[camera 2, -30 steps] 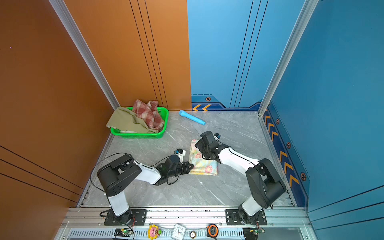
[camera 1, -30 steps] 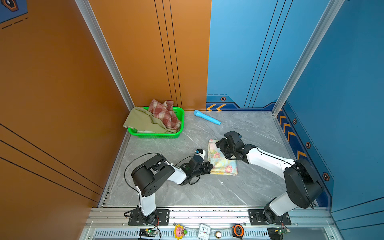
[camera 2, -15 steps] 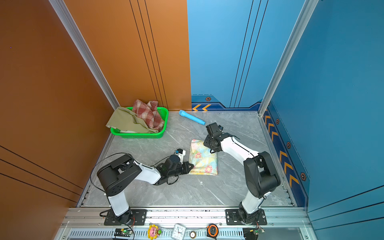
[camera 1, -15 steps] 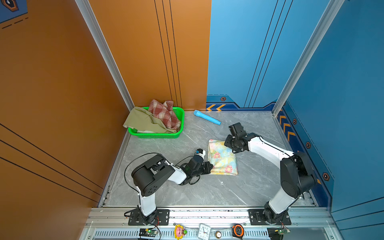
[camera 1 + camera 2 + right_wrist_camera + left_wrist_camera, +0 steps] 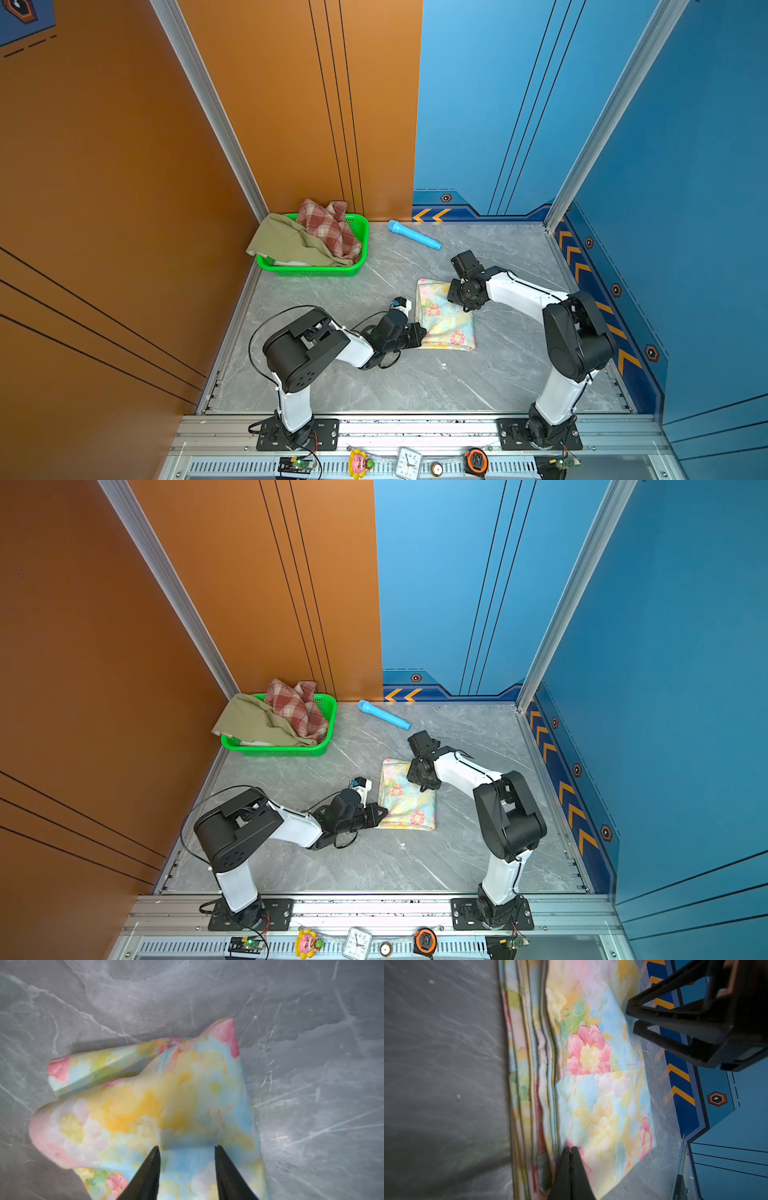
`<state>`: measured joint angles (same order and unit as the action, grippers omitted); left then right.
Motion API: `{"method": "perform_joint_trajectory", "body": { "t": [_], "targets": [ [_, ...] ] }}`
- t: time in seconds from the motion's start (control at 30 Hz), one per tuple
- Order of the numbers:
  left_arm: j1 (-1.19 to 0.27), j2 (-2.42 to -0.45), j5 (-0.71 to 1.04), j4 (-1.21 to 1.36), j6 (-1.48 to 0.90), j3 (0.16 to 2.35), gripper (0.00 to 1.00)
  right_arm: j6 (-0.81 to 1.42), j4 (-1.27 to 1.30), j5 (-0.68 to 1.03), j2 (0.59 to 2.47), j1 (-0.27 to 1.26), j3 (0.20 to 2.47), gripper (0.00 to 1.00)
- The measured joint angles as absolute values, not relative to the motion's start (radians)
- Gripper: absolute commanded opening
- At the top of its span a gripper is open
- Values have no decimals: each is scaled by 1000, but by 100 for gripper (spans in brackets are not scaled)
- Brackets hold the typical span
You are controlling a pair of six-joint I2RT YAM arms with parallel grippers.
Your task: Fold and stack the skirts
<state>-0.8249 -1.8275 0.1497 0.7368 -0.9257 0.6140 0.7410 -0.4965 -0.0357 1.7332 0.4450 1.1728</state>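
Right wrist view has the floral skirt (image 5: pixel 166 1095) humped up just ahead of the right jaws. They stand spread, tips on or just over the cloth, with nothing clearly pinched between them. Beyond the hump a loose roll of fabric lifts off the counter (image 5: pixel 187 991).

The left jaws are pressed together, tips resting on the skirt's top layer beside its stepped folded edges. Whether any cloth is trapped between them I cannot tell. The folded skirt lies between the two sets of jaws. The plaid skirt (image 5: pixel 328 224) and olive skirt (image 5: pixel 282 243) sit heaped in the basket (image 5: pixel 316 270), well apart from both jaws and not yet folded.

What could go wrong, as I judge it:
- If the right jaws close on the hump and pull, the top layers slide and the fold opens.
- The left jaws pin only one spot, so the bundle may pivot around them instead of flattening.
- A push from the right jaws toward the left jaws could fan out the stepped edges.
- Both sets of jaws work over one small bundle, so they could knock into each other.
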Motion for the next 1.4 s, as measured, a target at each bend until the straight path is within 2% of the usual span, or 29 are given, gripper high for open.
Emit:
{"method": "perform_joint_trajectory", "body": {
  "t": [0.27,0.47,0.7,0.97,1.1,1.3,1.4],
  "targets": [
    [-824,-1831,150,736,-926,618,0,752,-525,-77,1463,522,969,45],
    [-824,-1845,150,736,-925,636,0,787,-524,-75,1488,562,836,45],
    [-824,-1846,150,736,-925,636,0,791,-509,-68,1543,579,835,46],
    [-824,-1848,150,738,-925,636,0,732,-542,-60,1570,480,1052,47],
    [-824,-1848,150,738,-925,636,0,698,-525,-56,1683,442,1195,47],
    [-817,-1848,154,738,-926,636,0,668,-505,-56,1905,423,1263,47],
    [-817,-1849,156,739,-925,638,0,657,-498,-52,1940,425,1306,47]
  ]
}}
